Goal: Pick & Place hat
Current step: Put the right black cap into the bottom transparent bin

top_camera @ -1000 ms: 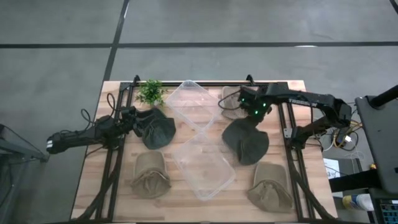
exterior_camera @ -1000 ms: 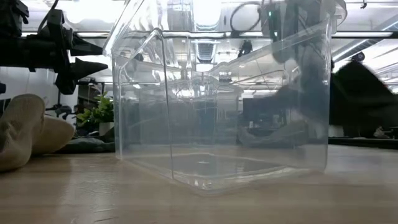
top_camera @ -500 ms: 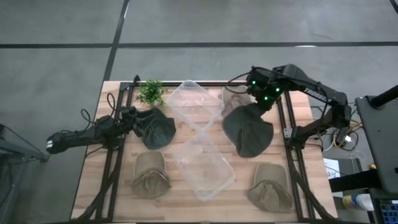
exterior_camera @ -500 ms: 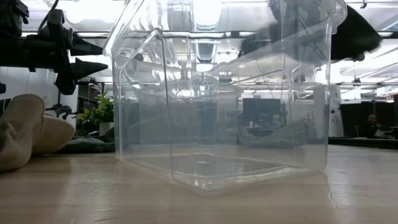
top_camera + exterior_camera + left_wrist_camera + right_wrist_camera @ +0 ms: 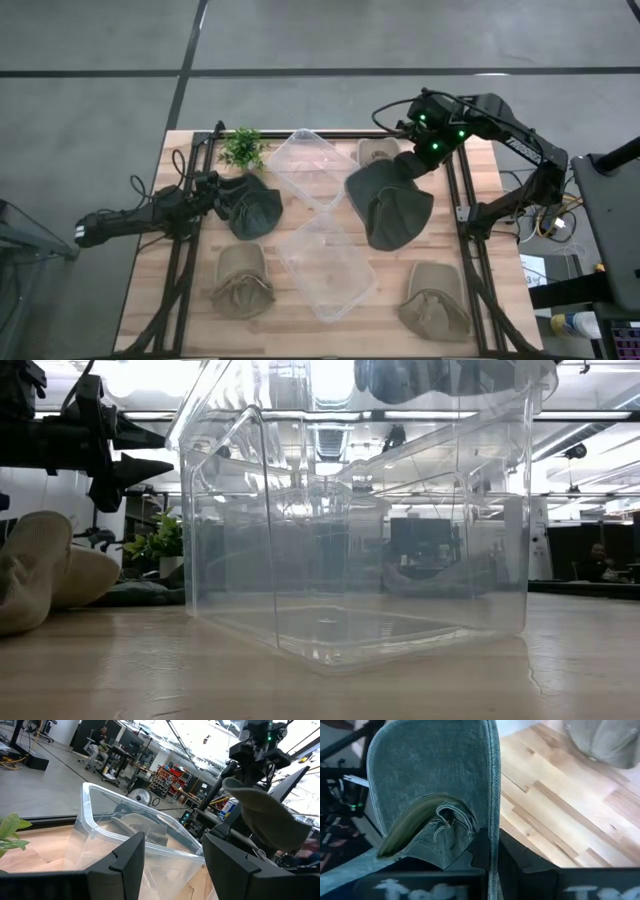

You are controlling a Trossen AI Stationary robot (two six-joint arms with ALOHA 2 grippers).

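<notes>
My right gripper (image 5: 413, 160) is shut on a dark green hat (image 5: 390, 207), which hangs in the air by the right side of the far clear bin (image 5: 315, 165). In the low view the hat (image 5: 440, 375) shows high up, through the bin wall. In the left wrist view the hat (image 5: 260, 815) appears beyond the bin. My left gripper (image 5: 213, 190) is open and level above the table, at the left edge of a second dark hat (image 5: 252, 205) that lies on the wood. It touches nothing. My right gripper pinches the dark green hat between its two fingers at the stitched rim (image 5: 492, 840), which runs down into the gap between them. The hat is lifted clear of the table and hangs below the gripper, its inside with the olive band (image 5: 420, 815) facing the wrist camera.
A second clear bin (image 5: 325, 265) sits near the middle. Tan hats lie at near left (image 5: 243, 280), near right (image 5: 437, 300) and far right (image 5: 378, 152). A small plant (image 5: 241, 147) stands at the far left. Dark frame rails run along both sides.
My right gripper has risen and moved toward the table's far edge, staying shut on the dark green hat. The hat has gone up with it, lifted well clear of the table, and has swung a little toward the left, nearer the far bin.
</notes>
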